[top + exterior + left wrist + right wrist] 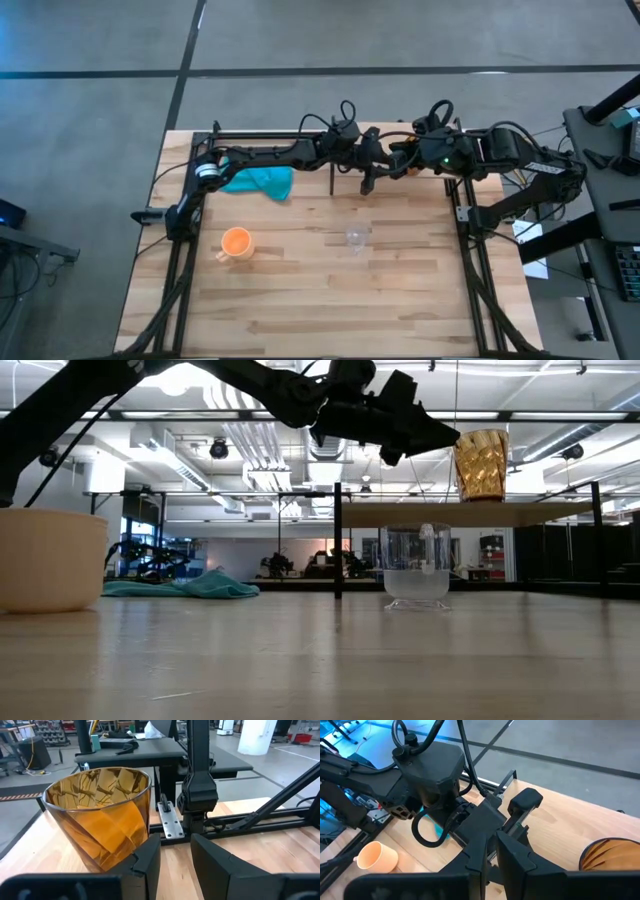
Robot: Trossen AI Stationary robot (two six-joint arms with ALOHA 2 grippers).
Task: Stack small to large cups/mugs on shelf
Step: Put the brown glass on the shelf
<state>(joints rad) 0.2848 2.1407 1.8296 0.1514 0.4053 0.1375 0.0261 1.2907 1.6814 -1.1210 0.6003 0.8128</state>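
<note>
Three cups/mugs total: one see-through amber cup [100,815] on the shelf [420,515], one orange mug [236,243] with handle on the table [300,300], one clear glass cup [357,238] on the table. One shelf, raised board on black posts. One teal cloth [262,181]. One table. Two arms, two end effectors: left end effector [175,855], fingers apart, beside the amber cup; right end effector [490,855], fingers nearly together. Cups on shelf: one. Cups on table: two.
</note>
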